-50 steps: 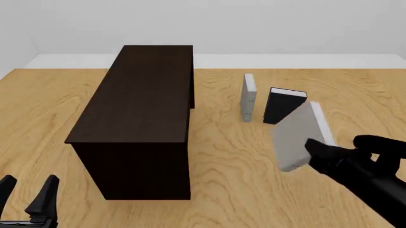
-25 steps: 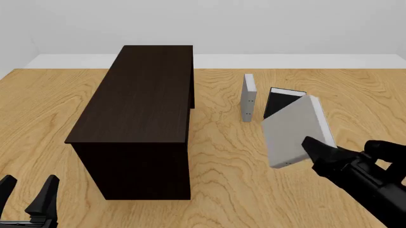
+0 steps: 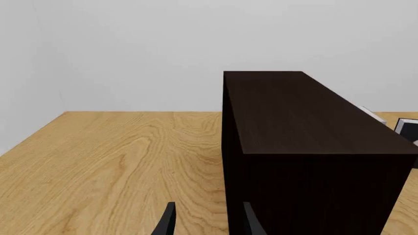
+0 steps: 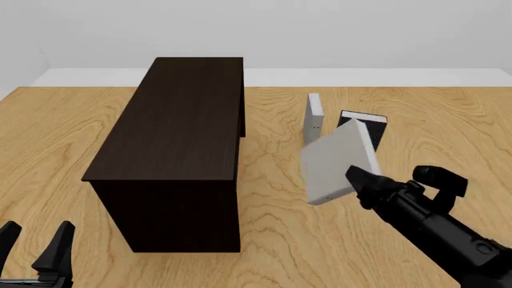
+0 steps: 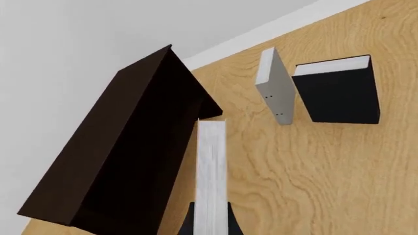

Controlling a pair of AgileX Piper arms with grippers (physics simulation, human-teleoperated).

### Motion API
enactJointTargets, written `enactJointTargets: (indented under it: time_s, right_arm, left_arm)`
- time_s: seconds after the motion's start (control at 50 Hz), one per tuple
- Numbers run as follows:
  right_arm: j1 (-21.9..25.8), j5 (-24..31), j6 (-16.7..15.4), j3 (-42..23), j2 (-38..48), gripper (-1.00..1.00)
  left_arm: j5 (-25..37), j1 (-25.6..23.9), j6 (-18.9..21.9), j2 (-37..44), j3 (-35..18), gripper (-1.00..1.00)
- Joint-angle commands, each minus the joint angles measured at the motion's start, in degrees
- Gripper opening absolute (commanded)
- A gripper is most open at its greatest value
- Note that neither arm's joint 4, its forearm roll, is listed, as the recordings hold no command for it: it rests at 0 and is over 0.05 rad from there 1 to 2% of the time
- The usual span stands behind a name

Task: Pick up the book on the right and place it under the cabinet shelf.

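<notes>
R gripper (image 4: 358, 176) is clamped on the book (image 4: 337, 162), holding it off the table, tilted, near the other grey book (image 4: 313, 123) and black book (image 4: 361, 128). Cabinet (image 4: 180, 138) lies to the book's left, its long axis running away from the arms. R arm is much nearer; L gripper (image 4: 36, 247) sits wide, idle, near the cabinet's front corner.

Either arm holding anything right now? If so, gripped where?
The right gripper holds the grey book by its near lower edge, fingers on both covers. The left gripper is open and holds nothing.
</notes>
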Motion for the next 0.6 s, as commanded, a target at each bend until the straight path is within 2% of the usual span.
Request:
enactJointTargets:
  time_s: [0.02,0.24,0.28,0.32,0.34,0.46,0.6]
  right_arm:
    - [-2.3,-8.75,3.16,-2.06,14.38,-1.0]
    - [-1.59,-17.33,6.52,-4.28,26.04,-1.0]
    - [-0.89,-19.32,8.18,-4.13,27.8,-1.0]
    - [-1.31,-19.56,7.98,-4.85,28.89,-1.0]
    - [-0.87,-21.12,9.3,-4.66,30.21,-1.0]
    - [-0.84,-23.77,10.44,-5.85,34.03,-1.0]
    - [-0.3,-28.67,13.16,-6.67,39.72,-1.0]
  left_arm:
    - [-0.07,0.0,0.03,-0.01,0.07,1.0]
    - [0.0,0.0,0.05,-0.04,0.01,1.0]
    - [0.05,0.0,0.05,-0.03,-0.05,1.0]
    - [-0.01,0.0,0.05,-0.01,-0.01,1.0]
    - [-0.03,0.0,0.06,0.0,0.0,1.0]
    - [0.1,0.01,0.06,0.0,-0.13,1.0]
    - [0.01,0.01,0.06,0.0,-0.05,1.0]
